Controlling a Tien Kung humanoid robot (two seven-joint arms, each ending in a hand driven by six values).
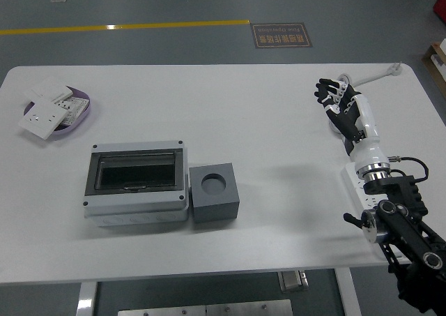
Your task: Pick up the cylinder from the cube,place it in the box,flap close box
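A grey box point(136, 184) with a dark see-through lid lies at the left middle of the white table point(209, 107); the lid looks down flat. Right beside it stands a dark grey cube point(214, 192) whose round top socket shows nothing in it. No cylinder shows anywhere. My right hand point(336, 100) is raised over the table's right side, far from the cube, with its fingers relaxed and nothing in them. The left arm is out of sight.
A purple dish point(82, 115) with white switch plates sits at the far left. White cables point(362, 80) and a white power strip point(355, 185) lie near the right edge under my right arm.
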